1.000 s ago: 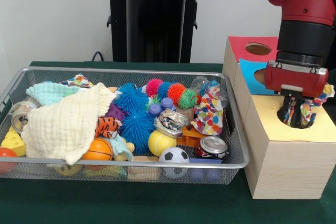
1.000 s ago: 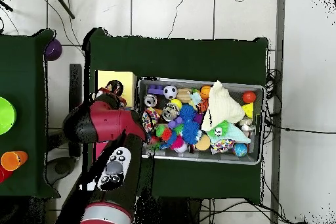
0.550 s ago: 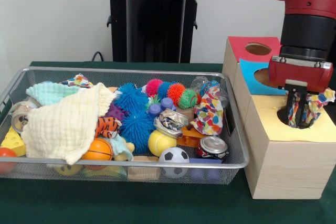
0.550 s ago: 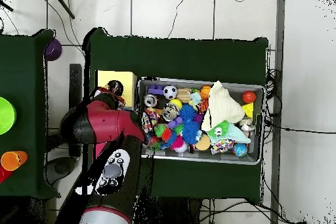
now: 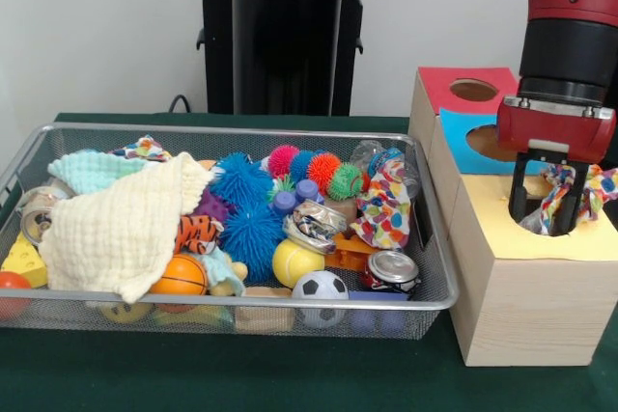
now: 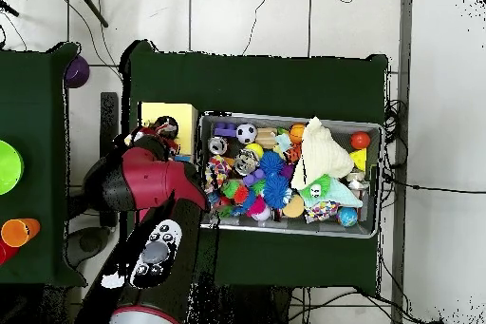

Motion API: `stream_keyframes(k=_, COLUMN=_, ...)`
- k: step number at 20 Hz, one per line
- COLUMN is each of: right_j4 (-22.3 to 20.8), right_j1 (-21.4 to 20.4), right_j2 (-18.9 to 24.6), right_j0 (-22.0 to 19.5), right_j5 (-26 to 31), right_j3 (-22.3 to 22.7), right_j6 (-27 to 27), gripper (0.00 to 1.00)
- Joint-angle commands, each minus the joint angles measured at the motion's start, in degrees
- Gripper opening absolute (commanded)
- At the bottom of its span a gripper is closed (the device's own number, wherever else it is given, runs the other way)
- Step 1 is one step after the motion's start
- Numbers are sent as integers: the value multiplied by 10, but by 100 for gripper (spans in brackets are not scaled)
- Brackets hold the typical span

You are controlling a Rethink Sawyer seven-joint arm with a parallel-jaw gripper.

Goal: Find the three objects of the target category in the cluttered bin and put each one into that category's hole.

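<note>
While the gripper (image 5: pixel 547 211) stands with its fingers spread around the patterned cloth (image 5: pixel 570 190) half in the yellow hole (image 5: pixel 541 224), lift straight up so nothing snags.

Green table (image 5: pixel 193 373) under mesh bin (image 5: pixel 232 308) and wooden box (image 5: pixel 526 306).

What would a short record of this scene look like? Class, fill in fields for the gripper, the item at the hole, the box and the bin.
gripper: gripper open, fingers straddling the cloth above the yellow hole
item: patterned cloth draped at the hole's edge, not fully inside
box: wooden box with red, blue and yellow tops, each with a hole
bin: wire bin crowded with balls, cans and cloths
similar item left: spotted cloth at the bin's box-side end
</note>
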Motion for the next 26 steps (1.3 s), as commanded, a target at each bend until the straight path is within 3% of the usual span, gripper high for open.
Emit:
stream_keyframes(k=1, right_j4=-26, right_j1=8, right_j2=19, right_j0=-2, right_j5=-3, right_j3=37, right_j6=45, gripper=100)
stream_keyframes(k=11, right_j4=-28, right_j1=8, right_j2=12, right_j0=2, right_j5=-2, right_j3=34, right_j6=43, gripper=100)
stream_keyframes(k=12, right_j4=-29, right_j1=10, right_j2=6, right_j0=6, right_j5=-3, right_j3=31, right_j6=42, gripper=0)
stream_keyframes(k=16, right_j4=-47, right_j1=7, right_j2=17, right_j0=-5, right_j5=-10, right_j3=28, right_j6=22, gripper=0)
stream_keyframes(k=26, right_j4=-54, right_j1=12, right_j2=1, right_j0=5, right_j5=-31, right_j3=24, right_j6=41, gripper=0)
